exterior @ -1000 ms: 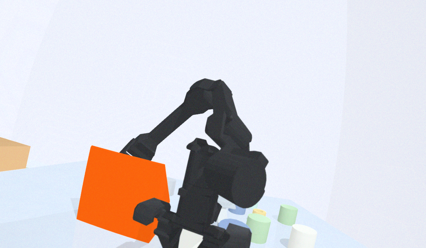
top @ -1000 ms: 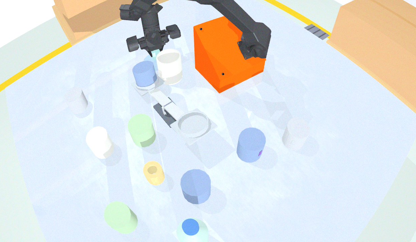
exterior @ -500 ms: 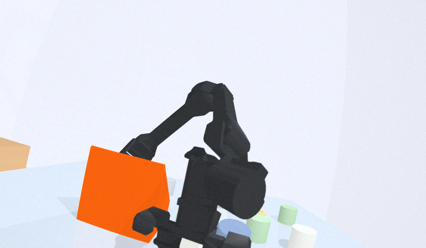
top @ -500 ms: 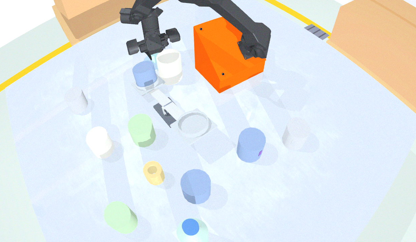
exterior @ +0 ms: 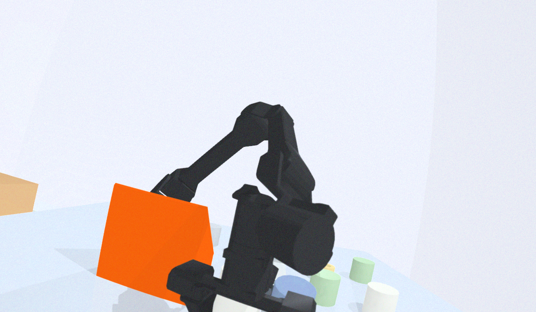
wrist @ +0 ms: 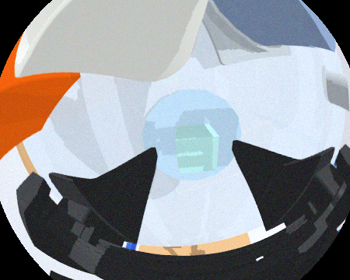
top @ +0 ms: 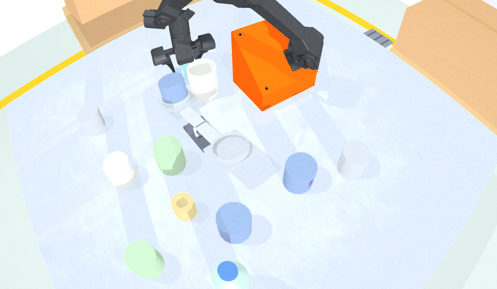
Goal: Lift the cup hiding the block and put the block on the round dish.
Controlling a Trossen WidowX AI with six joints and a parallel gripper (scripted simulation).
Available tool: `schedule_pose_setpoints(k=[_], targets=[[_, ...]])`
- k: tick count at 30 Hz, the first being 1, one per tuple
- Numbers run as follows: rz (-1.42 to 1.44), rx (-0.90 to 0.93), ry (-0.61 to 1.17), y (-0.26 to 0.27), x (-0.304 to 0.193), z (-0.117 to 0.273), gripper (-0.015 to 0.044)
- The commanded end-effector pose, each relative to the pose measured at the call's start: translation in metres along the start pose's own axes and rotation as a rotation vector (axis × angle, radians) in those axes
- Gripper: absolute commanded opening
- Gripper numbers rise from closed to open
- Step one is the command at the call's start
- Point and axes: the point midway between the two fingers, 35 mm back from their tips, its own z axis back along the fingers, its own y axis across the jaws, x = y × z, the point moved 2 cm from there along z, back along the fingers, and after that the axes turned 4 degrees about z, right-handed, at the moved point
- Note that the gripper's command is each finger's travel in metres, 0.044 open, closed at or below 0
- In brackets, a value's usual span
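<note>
The pale cyan block rests on the round light-blue dish, right of its middle in the wrist view. My gripper is open, with a fingertip on each side of the block and gaps to both. A blue cup stands upside down on the far end of the balance. The balance's near pan holds nothing. No cup is above the dish. The exterior view hides the fingertips, block and dish.
A tall white open container stands close beside the dish and blue cup. A big orange wedge stands beyond it. Blue cylinders, green ones and a bottle stand farther off.
</note>
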Motion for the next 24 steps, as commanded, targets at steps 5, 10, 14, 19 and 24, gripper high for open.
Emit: schedule_pose_setpoints(k=[5,10,14,19,24], targets=[[-0.006,0.001,0.003,0.000,-0.001,0.057,0.0440],[-0.006,0.001,0.004,0.000,-0.001,0.060,0.0440],[-0.013,-0.007,0.005,0.003,-0.001,0.100,0.0440],[-0.013,-0.007,0.005,0.003,-0.001,0.103,0.0440],[-0.013,-0.007,0.005,0.003,-0.001,0.103,0.0440]])
